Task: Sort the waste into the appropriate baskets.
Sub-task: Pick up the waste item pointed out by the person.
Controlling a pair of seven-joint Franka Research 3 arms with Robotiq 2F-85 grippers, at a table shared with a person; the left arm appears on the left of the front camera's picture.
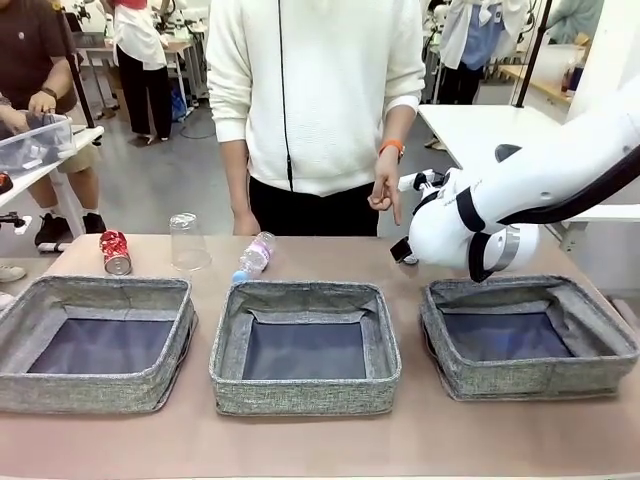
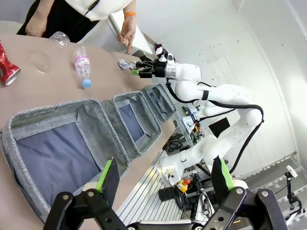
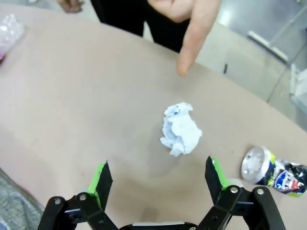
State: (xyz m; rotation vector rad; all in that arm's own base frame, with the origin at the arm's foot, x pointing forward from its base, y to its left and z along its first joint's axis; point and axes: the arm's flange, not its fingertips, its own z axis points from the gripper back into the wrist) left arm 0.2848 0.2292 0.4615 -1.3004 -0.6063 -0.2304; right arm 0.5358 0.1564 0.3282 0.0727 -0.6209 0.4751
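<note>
Fingers of the right arm (image 3: 101, 179) are spread wide with nothing between them. They are low over the tabletop (image 1: 320, 440) beyond the far side of the right basket (image 1: 530, 378), and the crumpled white paper ball (image 3: 181, 128) lies on the bare surface just ahead of their tips. Fingers of the left arm (image 2: 106, 175) are likewise spread and grip nothing, raised in the air with the left basket (image 1: 100, 285) below and ahead of them.

Three grey woven baskets stand in a row along the near side of the tabletop, the middle basket (image 1: 300, 395) between the other two, each with its dark bottom showing. A person in a white top stands at the far side, and the person's hand (image 1: 385, 190) points one finger down at the paper ball without touching it.

Behind the middle basket's far left corner, the clear plastic bottle (image 1: 255, 255) lies on its side, blue cap toward the basket. To its left the clear plastic cup (image 1: 187, 242) stands with its wider end down. The crushed red can (image 1: 115, 252) lies on its side behind the left basket. A crushed dark-blue can (image 3: 273, 172) lies on its side near the paper ball.
</note>
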